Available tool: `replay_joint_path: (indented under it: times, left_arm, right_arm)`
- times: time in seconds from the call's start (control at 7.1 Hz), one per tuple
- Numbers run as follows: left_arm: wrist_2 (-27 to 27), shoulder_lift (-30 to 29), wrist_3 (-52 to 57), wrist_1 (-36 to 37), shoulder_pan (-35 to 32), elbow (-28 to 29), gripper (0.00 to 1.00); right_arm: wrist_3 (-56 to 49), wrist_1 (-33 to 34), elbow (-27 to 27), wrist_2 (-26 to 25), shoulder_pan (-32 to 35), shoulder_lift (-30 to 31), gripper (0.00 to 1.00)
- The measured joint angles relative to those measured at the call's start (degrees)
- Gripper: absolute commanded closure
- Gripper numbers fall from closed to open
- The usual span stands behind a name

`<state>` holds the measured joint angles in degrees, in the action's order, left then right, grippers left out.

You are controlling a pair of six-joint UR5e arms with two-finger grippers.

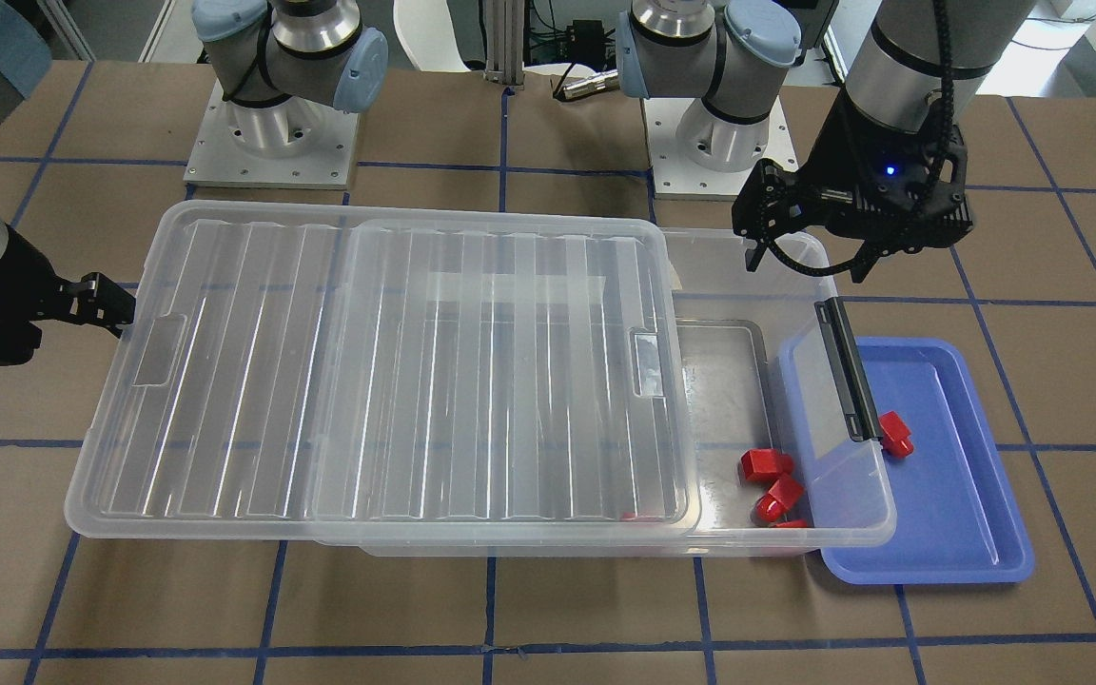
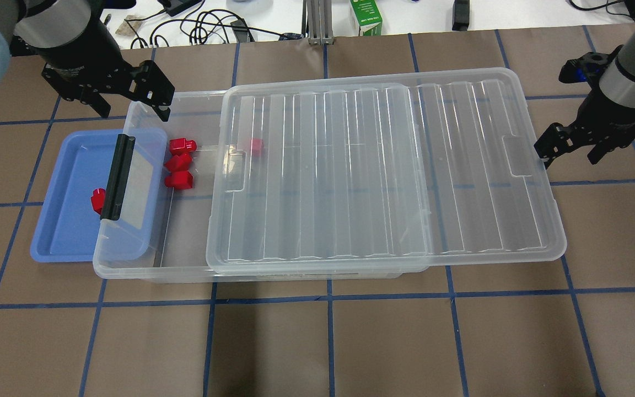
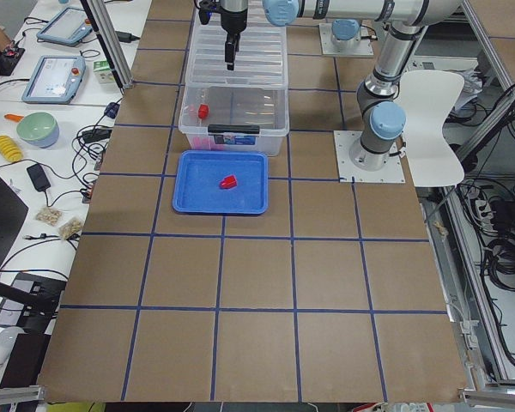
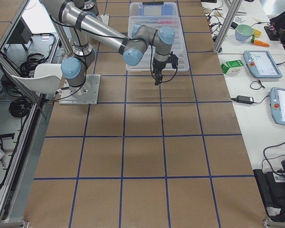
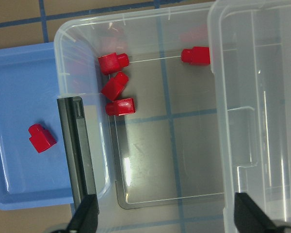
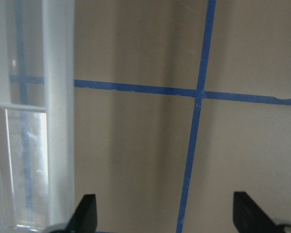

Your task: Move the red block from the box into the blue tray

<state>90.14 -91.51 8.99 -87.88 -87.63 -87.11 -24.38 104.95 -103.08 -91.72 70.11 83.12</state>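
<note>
One red block (image 1: 895, 436) (image 2: 97, 200) (image 5: 41, 138) lies in the blue tray (image 1: 948, 533) (image 2: 64, 220) (image 5: 14, 97), next to the black latch bar (image 2: 117, 177). The clear box (image 2: 130, 270) (image 1: 852, 533) overlaps the tray's edge. Its ribbed lid (image 2: 383, 165) is slid aside, so one end is uncovered. Three red blocks (image 2: 178, 162) (image 1: 780, 498) (image 5: 115, 85) lie together there, and another (image 2: 256, 145) (image 5: 196, 55) lies at the lid's edge. My left gripper (image 2: 133, 110) (image 1: 807, 262) (image 5: 167, 218) is open and empty above the uncovered end. My right gripper (image 2: 571, 155) (image 6: 167, 216) is open and empty beside the lid's far end.
The lid overhangs the box toward my right arm. A green carton (image 2: 366, 16) and cables lie at the table's far edge. The two arm bases (image 1: 272, 143) stand behind the box in the front-facing view. Blue tape lines cross the brown table.
</note>
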Motion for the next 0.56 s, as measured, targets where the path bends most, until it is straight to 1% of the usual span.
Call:
replay_joint_path:
  times: [0.56]
  left_arm:
    - [0.69,0.59,-0.53,-0.27,-0.13,-0.32,0.0]
  right_arm:
    - [11.02,0.19,-0.02,0.47,6.63,-0.05,0.0]
